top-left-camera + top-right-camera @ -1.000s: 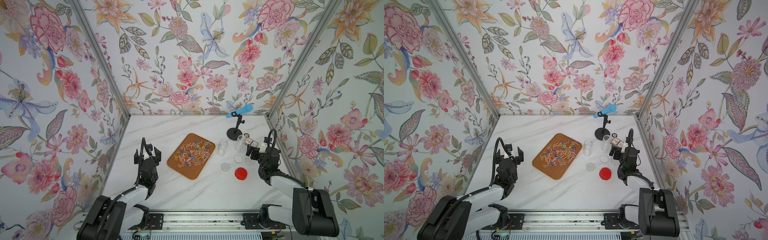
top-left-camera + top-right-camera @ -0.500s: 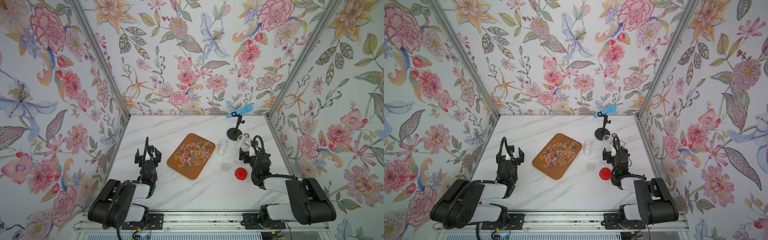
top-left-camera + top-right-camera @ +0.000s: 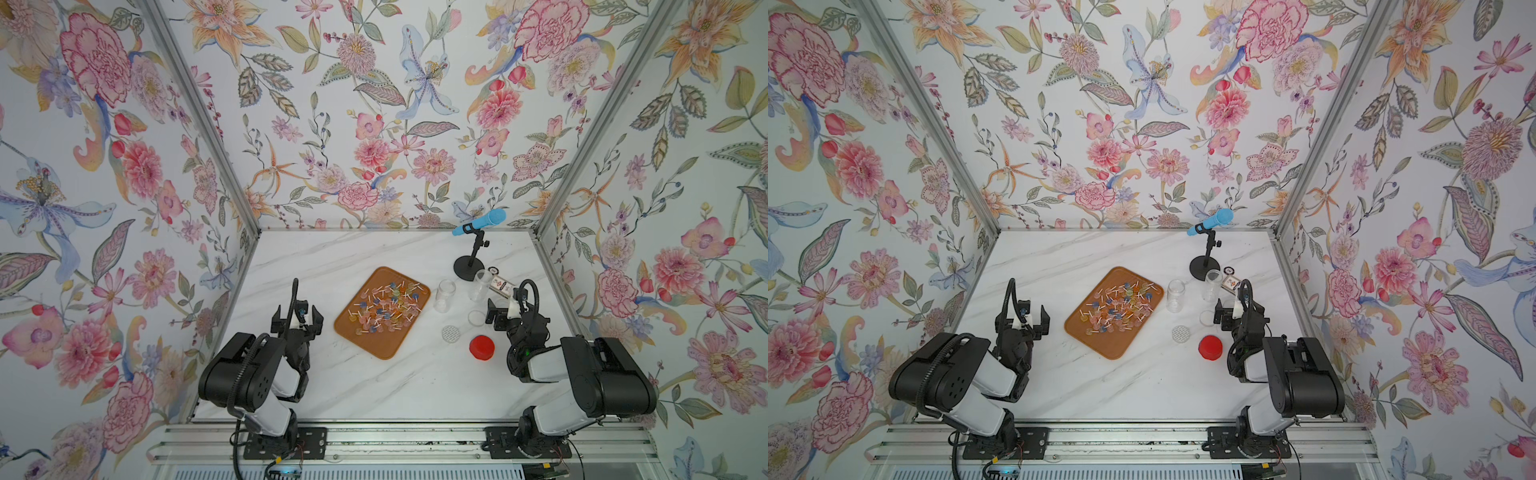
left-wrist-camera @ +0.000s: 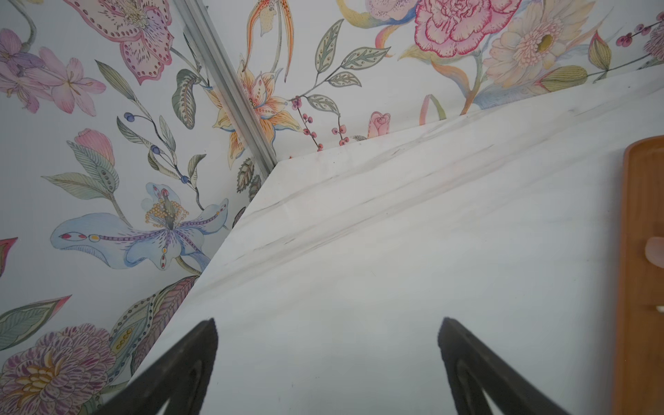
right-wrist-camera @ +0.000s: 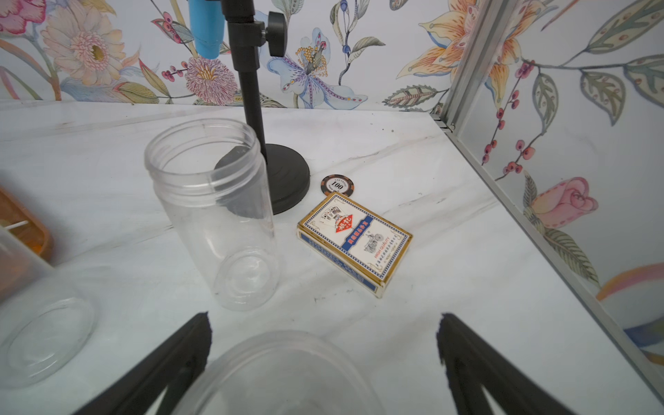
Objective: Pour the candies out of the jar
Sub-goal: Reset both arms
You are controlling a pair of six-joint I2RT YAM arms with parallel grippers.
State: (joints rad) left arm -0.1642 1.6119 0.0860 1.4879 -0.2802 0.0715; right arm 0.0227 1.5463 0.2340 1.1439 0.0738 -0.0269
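- Candies (image 3: 388,309) are lying on the orange tray (image 3: 384,349), centre frame; the jar (image 5: 215,215) is standing empty.
- Left hand (image 4: 327,320) and right hand (image 5: 324,316) are gaping open, holding nothing.
- Pouring is looking done; next, just parking both arms.

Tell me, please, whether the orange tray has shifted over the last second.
No. The orange tray lies where it did, at the same gap and angle to the microphone stand base.

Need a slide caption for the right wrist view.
Open jaws face empty clear plastic jar, blue-and-white card box, black poker chip.
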